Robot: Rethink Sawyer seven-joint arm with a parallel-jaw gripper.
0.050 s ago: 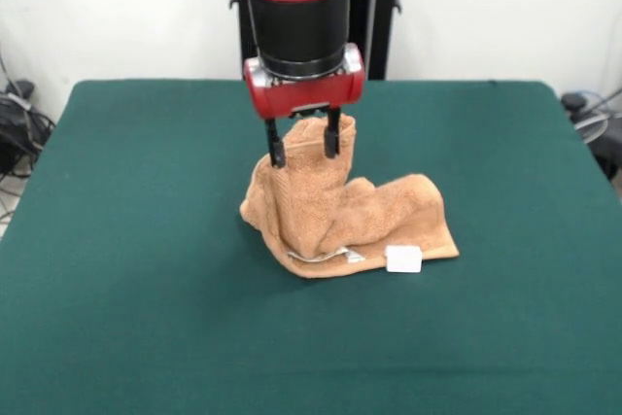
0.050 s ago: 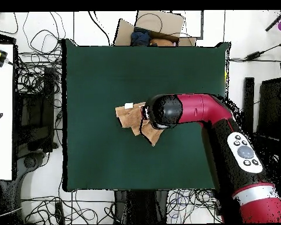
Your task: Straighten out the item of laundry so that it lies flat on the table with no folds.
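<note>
In the front view, nearest the camera lies the bare green table (image 1: 146, 337), and just beyond it the low end of the towel (image 1: 389, 225), a rumpled heap resting near the table's middle with a white tag (image 1: 403, 259) at its front edge. From there the cloth climbs up and back to a peak, and the gripper (image 1: 304, 146) hangs straight over that peak with its two dark fingers (image 1: 276, 148) set either side of the raised fold, seemingly pinching it, so the towel is partly lifted and partly on the table. The heap's long axis runs across the table, from the gripper toward the tagged end; a pull away from that end would likely draw the folds open.
</note>
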